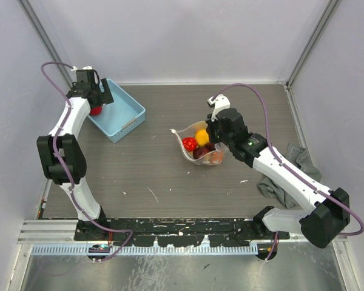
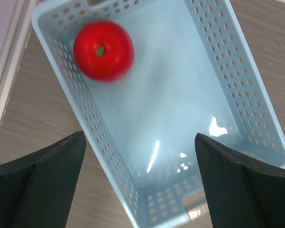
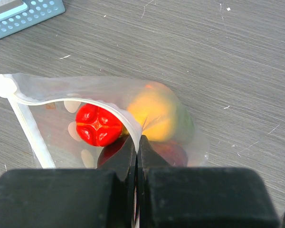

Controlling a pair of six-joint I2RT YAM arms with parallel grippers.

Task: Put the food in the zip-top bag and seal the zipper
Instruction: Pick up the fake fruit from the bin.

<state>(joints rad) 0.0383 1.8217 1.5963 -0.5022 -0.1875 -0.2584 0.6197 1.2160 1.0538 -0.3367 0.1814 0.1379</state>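
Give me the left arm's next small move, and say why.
Probably shift the left gripper sideways until the red fruit sits between its open jaws, before lowering. The fruit lies alone in the blue basket, off to one side of the gripper, while the right gripper pinches the rim of the zip-top bag, its mouth open with other fruits inside.

Light-blue lattice basket sits at the far left of the desk, angled, perforated walls all round. Grey-brown wood grain across the desk, flecked with small white scuffs. Over at the right edge, a crumpled grey cloth lies bunched. Pale walls close in the back and sides.
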